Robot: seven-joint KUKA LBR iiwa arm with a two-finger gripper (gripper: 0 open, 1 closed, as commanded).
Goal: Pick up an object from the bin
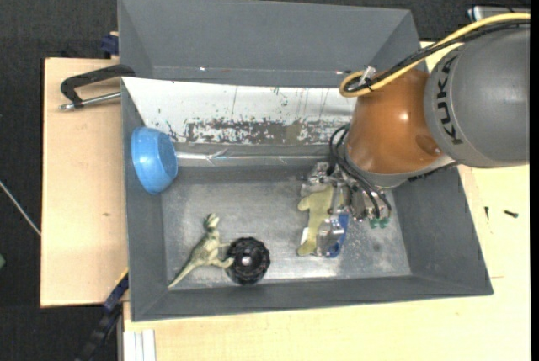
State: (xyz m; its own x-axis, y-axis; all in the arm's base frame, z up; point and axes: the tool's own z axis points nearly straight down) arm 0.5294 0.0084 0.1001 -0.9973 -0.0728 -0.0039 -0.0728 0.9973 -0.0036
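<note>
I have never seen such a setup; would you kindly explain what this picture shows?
One camera looks down into a grey metal bin. The large grey and orange shape at the right is a robot arm reaching in. Its gripper hangs low over a pale yellowish thing with a blue piece beside it, right of the bin's middle. A blue bowl leans at the left wall; a toy dinosaur and a black wheel-like ring lie near the front. Whether the gripper holds anything cannot be told.
</note>
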